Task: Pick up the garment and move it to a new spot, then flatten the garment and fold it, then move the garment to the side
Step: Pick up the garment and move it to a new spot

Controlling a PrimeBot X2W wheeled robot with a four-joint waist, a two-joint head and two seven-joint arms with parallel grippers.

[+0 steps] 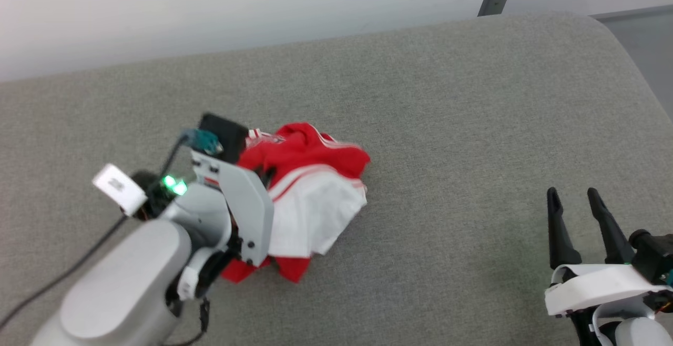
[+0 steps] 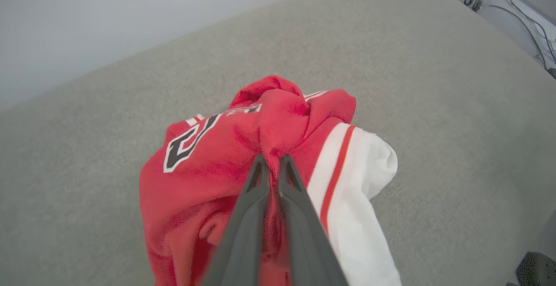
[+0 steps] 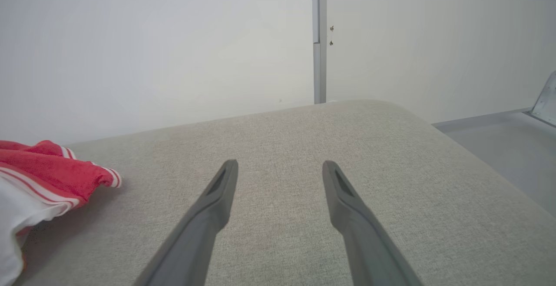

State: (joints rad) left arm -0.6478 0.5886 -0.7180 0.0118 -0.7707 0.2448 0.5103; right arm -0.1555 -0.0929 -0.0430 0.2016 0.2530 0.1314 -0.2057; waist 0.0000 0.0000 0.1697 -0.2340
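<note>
I see my left gripper [image 2: 273,161] pinching a bunched fold of the red shirt [image 2: 208,168]; my right gripper [image 3: 280,171] hangs spread wide, empty, over the grey pad [image 3: 278,125].

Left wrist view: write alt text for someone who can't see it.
The left hand, dark fingers shut, pinches a bunched fold of the crumpled red garment, whose white sleeve with a red stripe trails to the right. A grey fabric surface spreads beneath it, with a pale wall beyond.
</note>
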